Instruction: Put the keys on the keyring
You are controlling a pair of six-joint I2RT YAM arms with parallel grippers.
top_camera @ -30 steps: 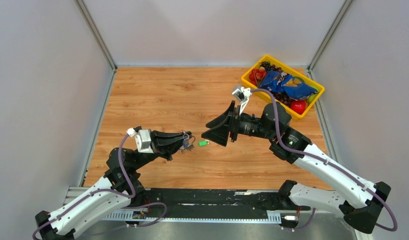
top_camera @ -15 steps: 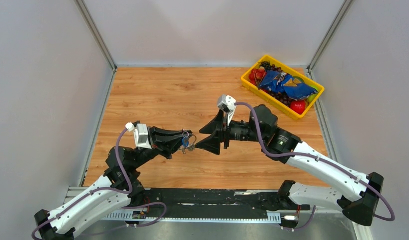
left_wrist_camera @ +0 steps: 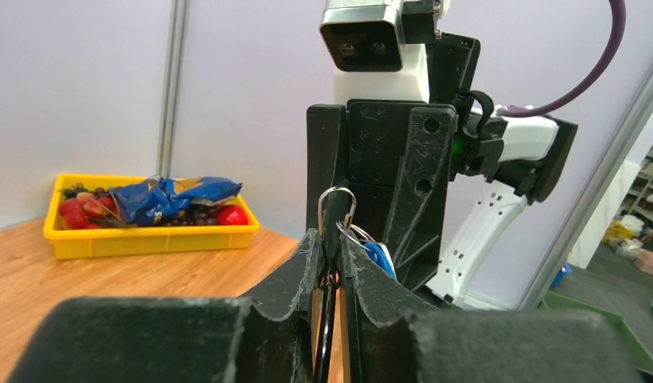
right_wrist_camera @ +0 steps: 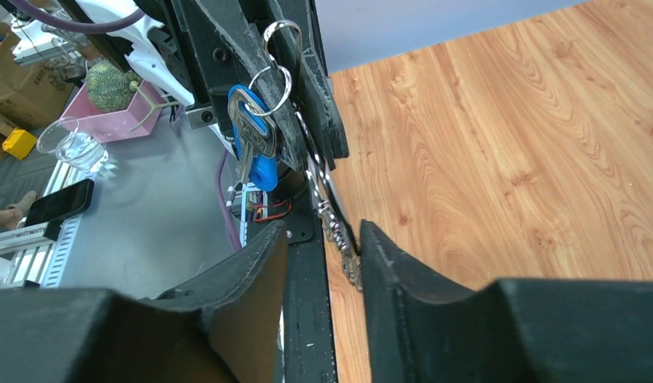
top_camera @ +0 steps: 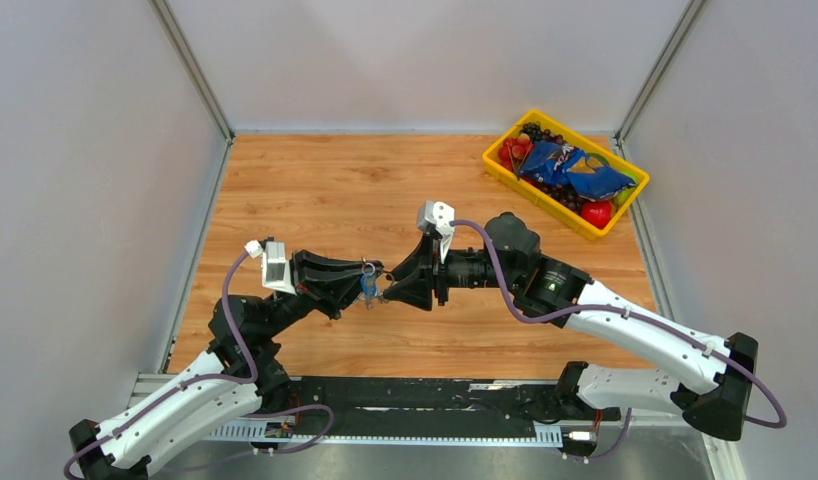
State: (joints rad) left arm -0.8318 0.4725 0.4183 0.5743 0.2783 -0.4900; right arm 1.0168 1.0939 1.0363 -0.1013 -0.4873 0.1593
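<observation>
**Keyring pinched in the left gripper, right gripper closing under it**

The left gripper [left_wrist_camera: 330, 243] is clenching its two black plastic fingers [right_wrist_camera: 323, 104] on the keyring [left_wrist_camera: 337, 209], a thin loop of shiny steel wire that is standing upright above the fingertips. The finger surfaces are looking rough and layered, like printed plastic.

A smaller wire ring is hanging from this loop, and on it the blue-tagged key [right_wrist_camera: 253, 136] is dangling: a flat silver blade with a glossy blue plastic head. A thin metal piece [right_wrist_camera: 333, 219] with a toothed or beaded edge is also hanging down from the left fingers (I cannot tell whether it is a chain or the blade of a key).

The right gripper [right_wrist_camera: 323, 231] is facing the left one tip to tip, above the wooden table [top_camera: 315, 190]. Its jaws are still apart, and the lower end of the metal piece is hanging in the gap between them; whether it is touching a finger is not clear.

In the top view the two grippers are covering the table just under them, and the ring is too small to read there.

Far at the back right, a yellow plastic crate [left_wrist_camera: 148, 242] is holding a crumpled blue bag [left_wrist_camera: 176, 194] and red fruits [left_wrist_camera: 231, 215].
</observation>
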